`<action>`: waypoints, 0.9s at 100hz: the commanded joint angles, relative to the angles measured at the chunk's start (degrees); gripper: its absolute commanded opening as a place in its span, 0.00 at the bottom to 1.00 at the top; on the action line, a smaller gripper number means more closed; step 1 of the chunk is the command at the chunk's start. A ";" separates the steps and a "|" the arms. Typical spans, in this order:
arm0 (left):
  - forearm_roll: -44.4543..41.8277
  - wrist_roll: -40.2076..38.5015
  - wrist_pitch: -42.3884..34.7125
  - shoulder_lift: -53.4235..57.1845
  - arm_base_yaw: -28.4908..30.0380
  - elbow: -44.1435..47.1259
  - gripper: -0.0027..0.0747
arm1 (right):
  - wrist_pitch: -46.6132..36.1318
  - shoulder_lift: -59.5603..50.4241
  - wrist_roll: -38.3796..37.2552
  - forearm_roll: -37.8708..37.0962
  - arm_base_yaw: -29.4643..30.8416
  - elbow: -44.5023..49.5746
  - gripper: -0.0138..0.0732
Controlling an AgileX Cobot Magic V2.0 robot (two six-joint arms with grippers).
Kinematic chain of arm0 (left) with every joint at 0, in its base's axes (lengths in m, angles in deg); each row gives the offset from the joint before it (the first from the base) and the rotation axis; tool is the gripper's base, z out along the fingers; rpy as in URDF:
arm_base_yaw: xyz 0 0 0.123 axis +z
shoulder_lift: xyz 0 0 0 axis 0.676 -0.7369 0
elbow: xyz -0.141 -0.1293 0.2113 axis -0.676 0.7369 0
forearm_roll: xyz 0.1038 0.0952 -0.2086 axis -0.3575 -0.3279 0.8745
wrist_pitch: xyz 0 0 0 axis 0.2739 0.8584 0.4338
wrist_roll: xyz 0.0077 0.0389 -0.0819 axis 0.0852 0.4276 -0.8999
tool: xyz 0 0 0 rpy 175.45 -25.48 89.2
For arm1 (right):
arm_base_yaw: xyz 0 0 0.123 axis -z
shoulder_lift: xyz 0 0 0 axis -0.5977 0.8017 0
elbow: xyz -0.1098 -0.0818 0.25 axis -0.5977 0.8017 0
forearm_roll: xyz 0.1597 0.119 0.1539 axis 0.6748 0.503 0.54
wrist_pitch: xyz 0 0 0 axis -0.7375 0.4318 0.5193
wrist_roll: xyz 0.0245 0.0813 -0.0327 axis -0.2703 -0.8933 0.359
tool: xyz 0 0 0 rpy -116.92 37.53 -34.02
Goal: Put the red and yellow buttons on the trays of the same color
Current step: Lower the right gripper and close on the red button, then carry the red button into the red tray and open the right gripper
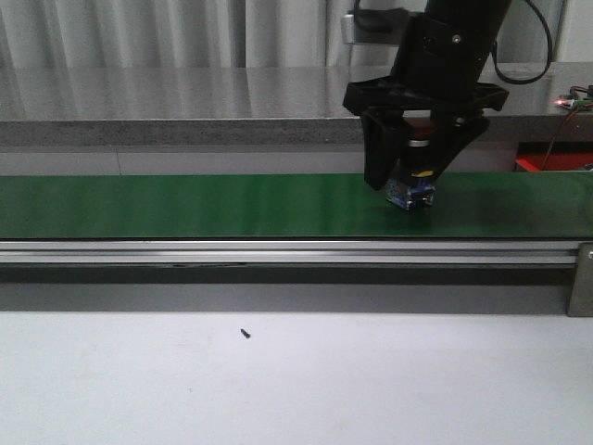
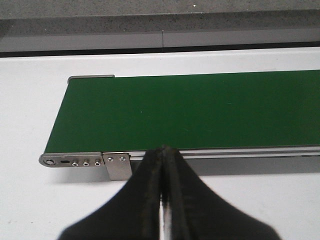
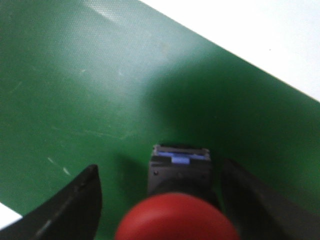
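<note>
A red button (image 3: 180, 220) with a black body and a blue base stands on the green conveyor belt (image 1: 185, 206), right of the middle. It also shows in the front view (image 1: 412, 193). My right gripper (image 1: 405, 185) is down over it and open. Its fingers (image 3: 75, 205) stand on either side of the button and do not touch it. My left gripper (image 2: 164, 150) is shut and empty, just in front of the belt's left end (image 2: 80, 150). No yellow button is in view.
A metal rail (image 1: 278, 252) runs along the belt's front, with a bracket (image 1: 580, 278) at its right end. A small black screw (image 1: 245, 333) lies on the white table. A grey counter (image 1: 185, 102) stands behind the belt. A red tray (image 1: 533, 165) sits at the far right.
</note>
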 commanded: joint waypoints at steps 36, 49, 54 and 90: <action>1.15 -0.06 -3.99 -0.05 -0.38 -1.55 0.01 | -4.13 -5.34 -1.10 -2.38 1.42 -1.29 0.34; 1.15 -0.06 -3.99 -0.05 -0.38 -1.55 0.01 | -5.86 -9.01 -1.10 -2.35 5.20 -1.44 0.34; 1.15 -0.06 -3.99 -0.05 -0.38 -1.55 0.01 | -6.13 -10.34 -1.04 -2.35 7.43 -1.49 0.34; 1.15 -0.06 -3.99 -0.05 -0.38 -1.55 0.01 | -0.89 -11.24 -1.04 -2.28 28.59 -6.24 0.34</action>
